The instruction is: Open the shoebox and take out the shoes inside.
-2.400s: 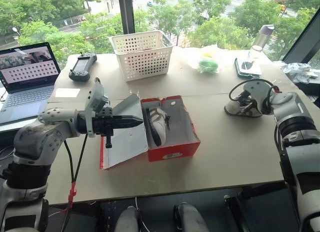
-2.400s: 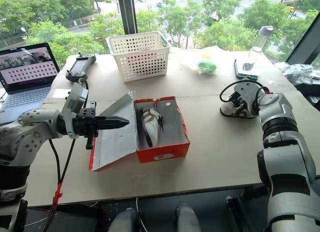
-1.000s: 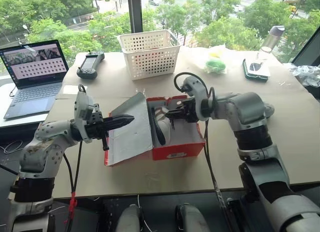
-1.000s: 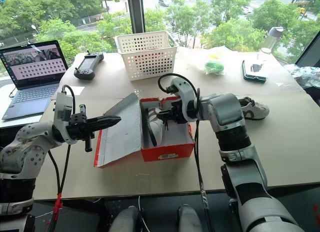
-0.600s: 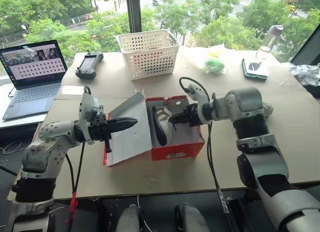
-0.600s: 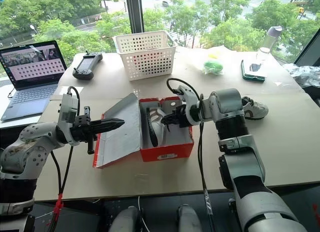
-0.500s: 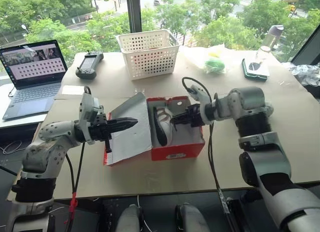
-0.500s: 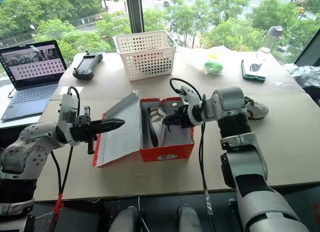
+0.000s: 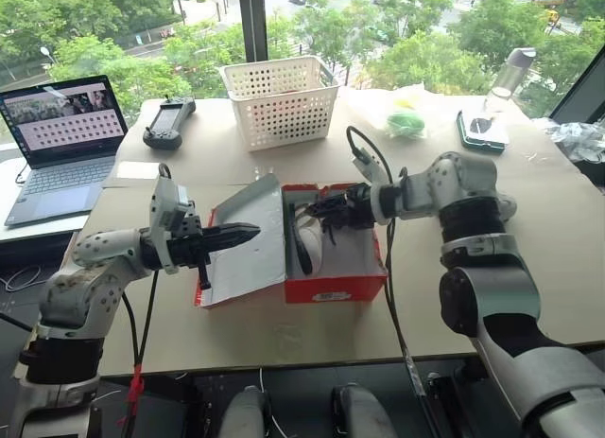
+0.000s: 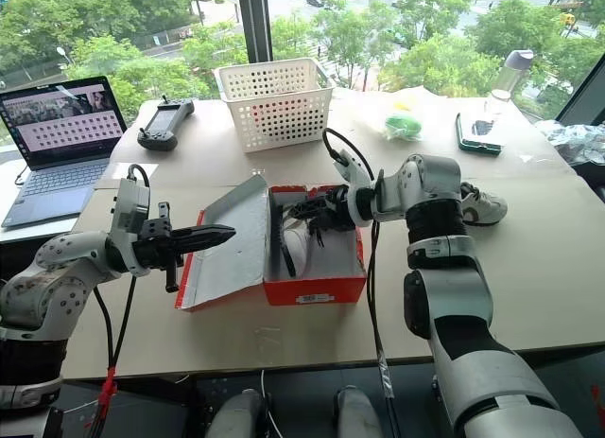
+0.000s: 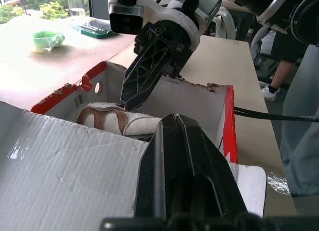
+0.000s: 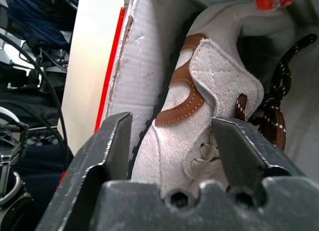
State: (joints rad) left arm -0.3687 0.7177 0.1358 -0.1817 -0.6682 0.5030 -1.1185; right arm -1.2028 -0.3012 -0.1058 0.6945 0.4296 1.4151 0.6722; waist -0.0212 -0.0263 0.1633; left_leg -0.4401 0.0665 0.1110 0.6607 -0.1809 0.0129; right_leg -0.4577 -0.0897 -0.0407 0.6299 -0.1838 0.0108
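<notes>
The shoebox (image 9: 326, 254) lay open near the middle of the surface (image 9: 492, 268), toward its near edge, with its grey-white lid (image 9: 248, 244) folded out to my left. A small white label on the box's near red wall carried print too small for me to read. One shoe (image 9: 304, 237) lay inside the box along its left wall, white with brown trim and dark laces. The other shoe (image 10: 482, 204) rested on the surface toward the right edge, well apart from the box.

My left gripper (image 9: 244, 235) hung level over the lid, pointing toward the box, its jaws pressed together on nothing. My right gripper (image 10: 301, 211) reached down into the box, its jaws spread wide to either side of the shoe, not closed on it.

A white perforated basket (image 9: 279, 99) stood near the far edge. A laptop (image 9: 59, 140) sat off the far-left corner, its screen showing rows of small tiles I could not read. A controller (image 9: 167, 123) lay beside the basket.
</notes>
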